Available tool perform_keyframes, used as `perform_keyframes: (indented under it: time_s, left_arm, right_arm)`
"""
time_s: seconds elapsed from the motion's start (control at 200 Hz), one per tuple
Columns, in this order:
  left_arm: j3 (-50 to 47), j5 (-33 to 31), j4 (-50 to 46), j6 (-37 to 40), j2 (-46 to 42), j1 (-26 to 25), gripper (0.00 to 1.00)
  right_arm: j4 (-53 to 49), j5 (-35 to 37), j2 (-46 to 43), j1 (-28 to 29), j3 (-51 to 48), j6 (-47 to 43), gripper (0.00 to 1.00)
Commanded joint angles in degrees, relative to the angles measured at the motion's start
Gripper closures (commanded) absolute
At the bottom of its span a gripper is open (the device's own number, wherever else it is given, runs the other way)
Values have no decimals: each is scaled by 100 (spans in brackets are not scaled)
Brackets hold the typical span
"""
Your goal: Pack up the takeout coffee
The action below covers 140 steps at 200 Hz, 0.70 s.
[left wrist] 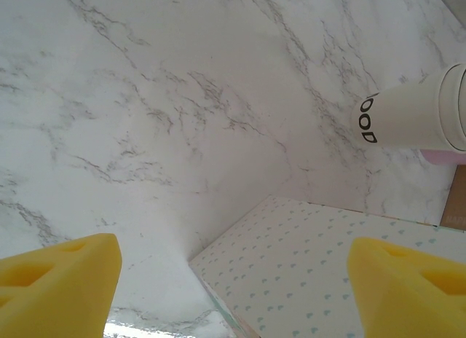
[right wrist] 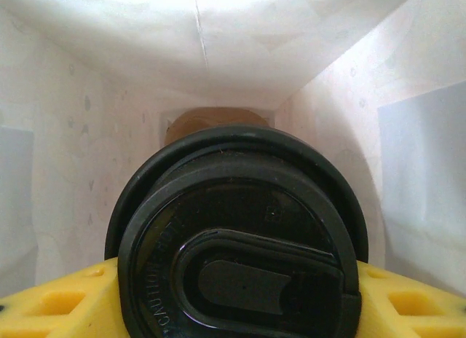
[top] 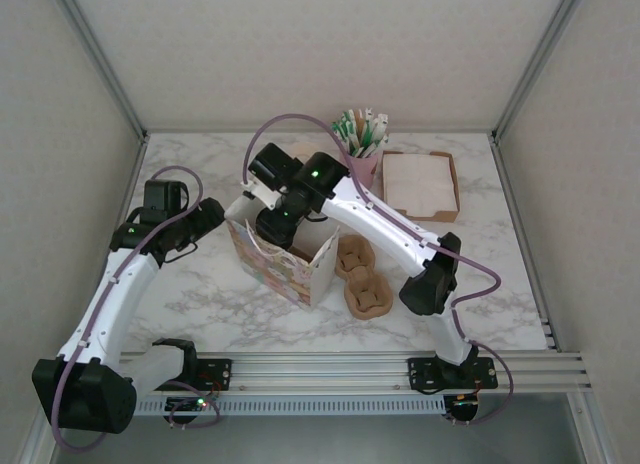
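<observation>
- Item: coffee cup [right wrist: 237, 243], black sip lid uppermost. It sits within the mouth of the paper bag [top: 300, 269], with white bag walls on every side of it in the right wrist view.
- Holder: right gripper [right wrist: 237, 309], clamped on the cup, one yellow finger at each side below the lid.
- Bag: upright and open near the middle of the marble table [top: 480, 284]. It is patterned outside and plain inside, and its rear seam is straight ahead of the cup.
- Bag floor: a brown shape [right wrist: 211, 122] lies at the bottom beyond the lid. It may be a pulp carrier, but its identity cannot be told.
- Spare hand: left gripper [left wrist: 233, 280], released, nothing between its yellow fingers. It hangs near the bag's left side.
- Sundries:
  - brown pulp pieces [top: 365, 294] right of the bag
  - a napkin box [top: 420, 184]
  - a pink holder of stick packets [top: 362, 134]
  - a lettered white cup [left wrist: 408, 116] beyond the bag
- Step judged in hand: lowering the cup to the bag floor.
- Handling advice:
  - Keep the cup plumb and centred, since paper walls fold inward if brushed.
  - Descend slowly until the base is borne from below.
  - Loosen the fingers only then, and withdraw straight up so the lid is not snagged.
- Risk: the bag may tip or slide. The left gripper looks well placed to steady its wall.
</observation>
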Motion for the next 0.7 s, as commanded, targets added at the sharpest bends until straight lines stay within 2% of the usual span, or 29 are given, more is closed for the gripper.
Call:
perform_keyframes:
  time_s: [0.0, 0.46, 0.696]
  left_arm:
    - [11, 71, -85, 99, -23, 52, 19]
    - [-32, 33, -12, 59, 128, 57, 19]
    - [-84, -111, 62, -7, 303, 95, 23]
  right_arm:
    - [136, -133, -233, -15, -199, -174, 45]
    - [251, -116, -211, 102, -809, -183, 46]
    - [561, -259, -73, 113, -867, -133, 46]
